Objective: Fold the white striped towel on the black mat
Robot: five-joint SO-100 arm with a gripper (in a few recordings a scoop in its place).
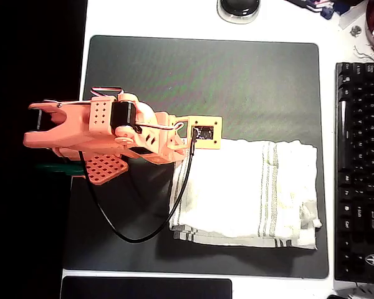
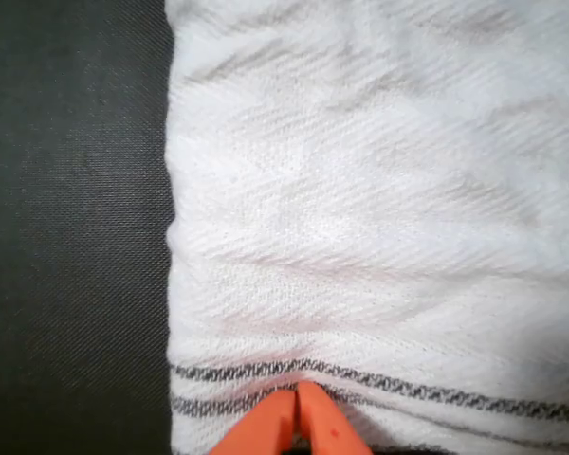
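Overhead view first: your arm (image 1: pixel 106 140) reaches in from the left, and its orange body with the yellow camera board (image 1: pixel 204 132) covers the gripper, so you cannot read the fingers here. The towel (image 1: pixel 249 190) spreads to the right of the arm's tip and below it, lying on the right half of the mat (image 1: pixel 206 75). It looks folded over on itself (a second layer peeks out along the bottom edge and at the right corner), with thin stripes running near its left edge and another group right of its middle. The towel's upper left corner is hidden under the camera board. A black cable (image 1: pixel 143 233) loops from the arm down across the mat and over the towel's left edge. Well to the right of everything, a keyboard (image 1: pixel 360 168) is cut off by the frame edge. The area left of the mat is too dark to make out.

Wrist view: your gripper (image 2: pixel 298 403) shows as two orange fingertips at the bottom edge, pressed together, right at the striped band of the towel (image 2: pixel 379 209). Whether cloth is pinched between them you cannot tell, since the fingers' lower parts are cut off by the frame. The towel extends ahead of the tips and to their right; bare mat (image 2: pixel 71 237) lies to their left.
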